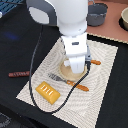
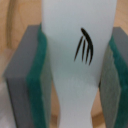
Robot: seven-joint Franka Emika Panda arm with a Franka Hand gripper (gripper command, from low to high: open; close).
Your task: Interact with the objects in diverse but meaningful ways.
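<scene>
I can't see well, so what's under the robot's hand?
A round tan plate on the striped mat. The gripper covers its middle, squeezing a white fish piece between green pads. Anything else underneath is hidden.

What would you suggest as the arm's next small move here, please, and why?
Probably a short, straight lift. In the wrist view the pincer has its green pads against both sides of the white fish-like piece, and the exterior view shows the arm low over the round wooden board.

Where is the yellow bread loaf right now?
In the exterior view, the yellow bread loaf lies on the striped placemat near its lower-left corner, just below the orange-handled fork and clear of the gripper.
</scene>
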